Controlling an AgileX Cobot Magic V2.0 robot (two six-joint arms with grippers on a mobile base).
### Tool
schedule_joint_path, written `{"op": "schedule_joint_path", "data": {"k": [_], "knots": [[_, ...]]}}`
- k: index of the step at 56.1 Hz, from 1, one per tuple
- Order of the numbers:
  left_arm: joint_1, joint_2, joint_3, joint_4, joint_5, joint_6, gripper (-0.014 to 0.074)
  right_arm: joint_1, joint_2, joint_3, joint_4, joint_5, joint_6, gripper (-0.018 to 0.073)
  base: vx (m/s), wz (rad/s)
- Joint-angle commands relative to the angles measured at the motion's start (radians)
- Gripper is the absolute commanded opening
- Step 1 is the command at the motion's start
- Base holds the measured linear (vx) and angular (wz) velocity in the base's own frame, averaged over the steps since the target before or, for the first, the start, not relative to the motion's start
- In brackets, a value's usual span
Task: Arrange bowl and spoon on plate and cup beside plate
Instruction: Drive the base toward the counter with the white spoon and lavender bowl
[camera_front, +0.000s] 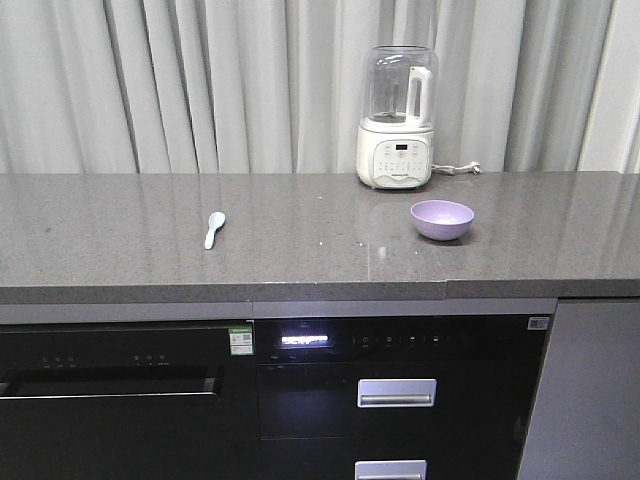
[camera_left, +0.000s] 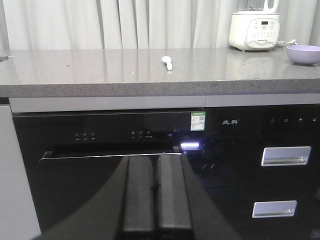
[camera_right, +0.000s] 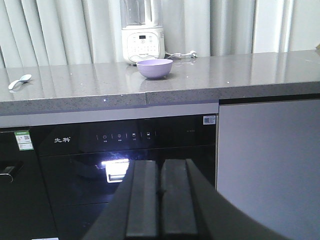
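Illumination is even, diffuse and moderately bright, with no hard shadows. The polished grey speckled stone countertop (camera_front: 150, 240) mirrors the pale pleated curtain (camera_front: 200, 80) in soft vertical streaks. The small lavender-purple bowl (camera_front: 442, 219) throws only a faint shadow. A white indicator light (camera_front: 305, 339) blooms on the glossy black appliance front (camera_front: 450, 365). The left gripper (camera_left: 157, 167) and right gripper (camera_right: 160, 170) register dark and slightly soft in the wrist-view foregrounds.
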Motion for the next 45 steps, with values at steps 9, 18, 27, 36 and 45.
{"op": "schedule_joint_path", "data": {"k": [9, 18, 27, 36, 45], "knots": [[0.0, -0.007, -0.027, -0.002, -0.084, -0.003, -0.0006, -0.006, -0.004, 0.003, -0.01, -0.083, -0.002, -0.0013, 0.0, 0.0], [0.0, -0.007, -0.027, -0.002, -0.084, -0.003, -0.0006, -0.006, -0.004, 0.003, -0.01, -0.083, -0.002, -0.0013, 0.0, 0.0], [0.0, -0.007, -0.027, -0.002, -0.084, -0.003, -0.0006, -0.006, -0.004, 0.003, -0.01, -0.083, -0.002, -0.0013, 0.0, 0.0], [0.0, -0.007, -0.027, -0.002, -0.084, -0.003, -0.0006, -0.006, -0.004, 0.003, -0.01, -0.083, -0.002, -0.0013, 0.0, 0.0], [0.0, -0.007, -0.027, -0.002, -0.084, -0.003, -0.0006, -0.006, -0.004, 0.003, -0.01, -0.083, -0.002, -0.0013, 0.01, -0.03]]}}
